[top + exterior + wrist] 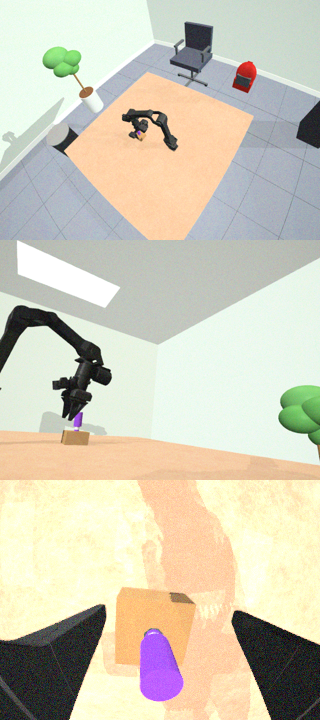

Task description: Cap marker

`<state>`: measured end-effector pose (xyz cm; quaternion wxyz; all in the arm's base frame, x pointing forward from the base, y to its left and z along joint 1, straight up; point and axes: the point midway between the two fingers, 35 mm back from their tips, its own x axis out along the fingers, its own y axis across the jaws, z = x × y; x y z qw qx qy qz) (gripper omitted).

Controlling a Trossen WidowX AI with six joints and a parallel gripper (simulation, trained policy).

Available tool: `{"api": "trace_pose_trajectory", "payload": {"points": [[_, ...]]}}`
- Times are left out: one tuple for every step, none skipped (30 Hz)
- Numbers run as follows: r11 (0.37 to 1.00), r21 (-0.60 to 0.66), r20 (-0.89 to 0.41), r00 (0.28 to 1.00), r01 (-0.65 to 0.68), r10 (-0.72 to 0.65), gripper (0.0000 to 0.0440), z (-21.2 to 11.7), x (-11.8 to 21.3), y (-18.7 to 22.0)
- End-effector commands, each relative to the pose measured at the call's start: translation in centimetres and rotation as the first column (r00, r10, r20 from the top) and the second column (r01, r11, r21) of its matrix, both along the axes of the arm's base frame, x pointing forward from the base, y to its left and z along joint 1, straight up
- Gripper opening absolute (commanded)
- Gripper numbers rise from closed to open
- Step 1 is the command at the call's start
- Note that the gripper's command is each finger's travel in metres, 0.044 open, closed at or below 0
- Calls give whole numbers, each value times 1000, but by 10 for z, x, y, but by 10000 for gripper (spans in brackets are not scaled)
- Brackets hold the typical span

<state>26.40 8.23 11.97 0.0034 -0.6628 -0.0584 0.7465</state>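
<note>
At lower left of the outside view, the purple cap (139,133) (78,419) (161,672) sits over the marker (76,428) in its block (141,136) (75,437) (135,615); the gripper (136,134) (66,418) (171,613), spread wide and holding nothing, could knock it sideways if withdrawn crookedly.

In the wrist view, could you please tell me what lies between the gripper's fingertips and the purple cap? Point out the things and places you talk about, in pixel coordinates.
Nothing visible: in the wrist view, only bare gaps separate the open gripper's fingertips from the purple cap (160,665) (78,419) (139,132).

And here the cap (139,132) (78,419) (161,670) sits atop the marker (76,428) (153,631), which stands in the holder block (141,136) (75,437) (131,625) on the rug (165,175) (124,459) (50,545), lower left of the exterior frame!
</note>
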Motion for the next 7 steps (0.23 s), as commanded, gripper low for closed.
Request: {"api": "trace_pose_trajectory", "payload": {"points": [[1000,24,39,999,-5,4,440,9,2,3],[1000,30,50,999,-6,4,440,12,3,3],[999,35,61,998,-7,5,440,17,5,4],[999,40,73,997,-9,6,440,21,6,4],[999,45,84,996,-11,7,440,25,7,5],[999,50,94,996,-14,9,440,29,8,5],[998,54,103,995,-17,11,440,32,9,5]]}}
